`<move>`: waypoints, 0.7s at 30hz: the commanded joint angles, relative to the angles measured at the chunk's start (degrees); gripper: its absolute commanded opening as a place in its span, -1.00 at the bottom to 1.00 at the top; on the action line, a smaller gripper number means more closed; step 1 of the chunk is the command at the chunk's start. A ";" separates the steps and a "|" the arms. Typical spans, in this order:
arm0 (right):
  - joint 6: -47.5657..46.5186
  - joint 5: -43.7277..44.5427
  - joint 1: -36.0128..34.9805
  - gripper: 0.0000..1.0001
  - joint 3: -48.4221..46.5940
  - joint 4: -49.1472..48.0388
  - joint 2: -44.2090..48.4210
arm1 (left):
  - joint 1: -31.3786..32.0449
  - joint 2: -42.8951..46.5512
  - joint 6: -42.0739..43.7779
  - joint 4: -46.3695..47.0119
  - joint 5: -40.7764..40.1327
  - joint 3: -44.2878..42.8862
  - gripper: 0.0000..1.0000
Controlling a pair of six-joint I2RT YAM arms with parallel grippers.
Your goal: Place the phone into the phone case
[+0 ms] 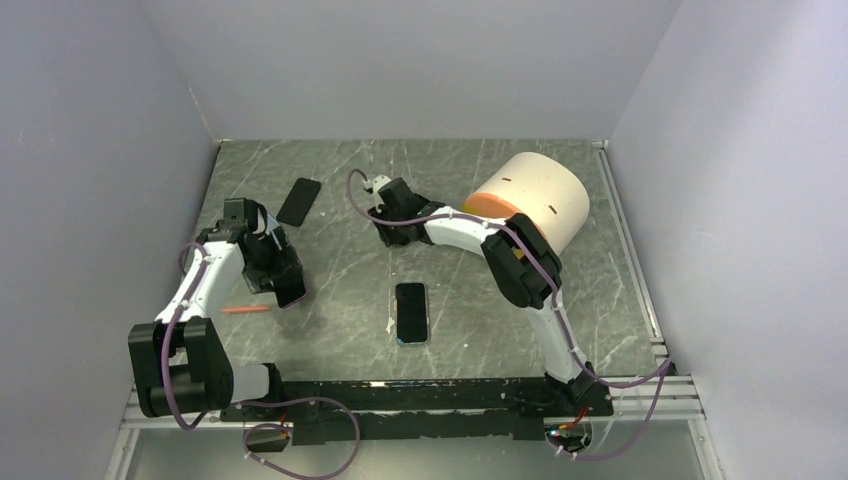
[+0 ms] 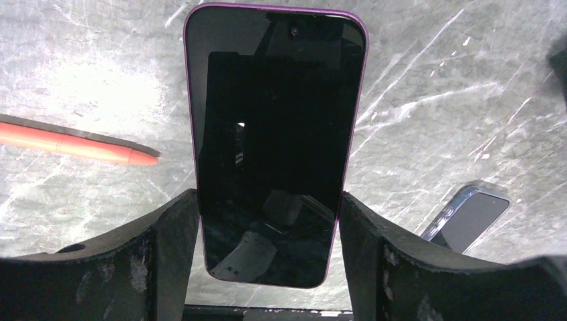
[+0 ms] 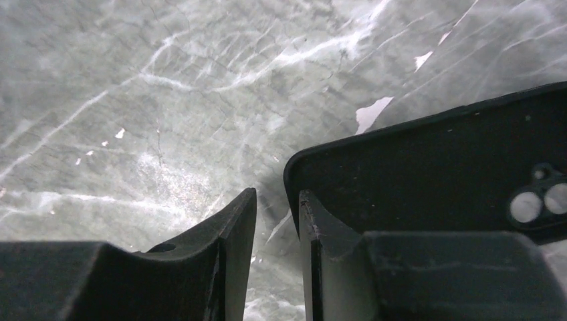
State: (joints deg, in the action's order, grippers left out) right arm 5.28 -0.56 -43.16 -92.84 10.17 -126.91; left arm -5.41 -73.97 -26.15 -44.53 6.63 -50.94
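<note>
My left gripper (image 1: 283,285) (image 2: 271,214) is shut on the lower end of a purple-edged phone (image 2: 274,127), screen towards the camera, held above the table; in the top view the phone (image 1: 291,292) shows as a dark slab at the fingertips. The black phone case (image 1: 298,200) lies flat at the back centre. In the right wrist view the case (image 3: 434,167) shows its camera cut-out and reaches past the right finger (image 3: 321,227). My right gripper (image 1: 384,232) (image 3: 277,200) hovers at its edge, jaws nearly together with that edge between them.
A second phone with a blue rim (image 1: 411,312) (image 2: 468,221) lies flat in the middle of the table. An orange pen (image 1: 245,310) (image 2: 73,144) lies by the left arm. A large cream cylinder with an orange end (image 1: 530,200) lies at the back right.
</note>
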 commanded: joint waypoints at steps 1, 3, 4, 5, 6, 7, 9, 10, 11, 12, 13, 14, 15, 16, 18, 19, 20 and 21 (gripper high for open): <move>-1.11 -1.39 -0.33 -0.34 -0.90 -1.90 -1.50 | -0.91 1.30 1.37 0.21 2.07 -2.70 -0.18; -1.54 -1.10 -0.60 -0.35 -0.60 -2.05 -1.50 | -1.00 1.45 1.37 0.39 2.25 -2.51 -0.18; -1.77 -0.77 -0.78 -0.36 -0.66 -1.86 -1.50 | -1.02 1.33 1.37 0.37 2.38 -2.50 -0.18; -1.96 -0.49 -0.97 -0.41 -0.61 -1.87 -1.38 | -1.01 1.23 1.41 0.33 2.36 -2.54 -0.18; -2.27 -0.32 -1.22 -0.51 -0.32 -2.26 -1.07 | -1.07 1.14 1.45 0.33 2.43 -2.58 -0.18; -2.65 -0.40 -1.49 -0.60 0.15 -2.94 -0.61 | -1.09 1.12 1.45 0.30 2.49 -2.65 -0.19; -3.99 -1.22 -2.71 -0.78 2.13 -4.89 1.25 | -1.21 1.10 1.45 0.23 2.44 -2.76 -0.19; -4.67 -2.31 -3.43 -0.86 3.20 -6.10 2.12 | -1.21 1.05 1.45 0.24 2.47 -2.70 -0.18; -5.56 -3.08 -4.23 -0.93 4.60 -7.52 3.32 | -1.33 1.13 1.45 0.31 2.40 -2.68 -0.18; -6.95 -3.69 -5.13 -1.00 5.92 -9.02 4.43 | -1.37 1.25 1.43 0.35 2.41 -2.65 -0.18; -7.89 -4.04 -6.22 -1.00 7.24 -9.87 5.51 | -1.40 1.24 1.39 0.40 2.34 -2.63 -0.18; -8.85 -4.35 -7.32 -1.00 8.58 -11.37 6.58 | -1.53 1.15 1.45 0.41 2.40 -2.67 -0.18; -9.64 -4.57 -8.37 -1.00 9.69 -12.50 7.51 | -1.69 1.12 1.45 0.43 2.57 -2.65 -0.18; -10.31 -4.47 -9.54 -1.00 10.79 -13.33 8.36 | -1.85 0.99 1.53 0.42 2.73 -2.67 -0.18; -10.65 -4.36 -11.35 -1.00 12.75 -14.79 9.90 | -2.20 0.87 1.56 0.48 3.05 -2.68 -0.18; -10.27 -4.33 -12.13 -1.00 13.76 -15.75 10.70 | -2.47 0.78 1.59 0.56 3.16 -2.68 -0.18; -9.64 -4.62 -12.73 -1.00 14.83 -16.73 11.32 | -2.61 0.76 1.63 0.73 3.28 -2.60 -0.18; -9.03 -4.90 -13.53 -1.00 15.89 -17.54 12.20 | -2.90 0.76 1.63 0.95 3.54 -2.52 -0.18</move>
State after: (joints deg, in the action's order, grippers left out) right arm -3.01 -3.36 -54.15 -79.72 -0.21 -120.36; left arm -7.35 -73.97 -25.52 -44.95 8.01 -50.94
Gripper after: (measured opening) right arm 0.014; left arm 0.733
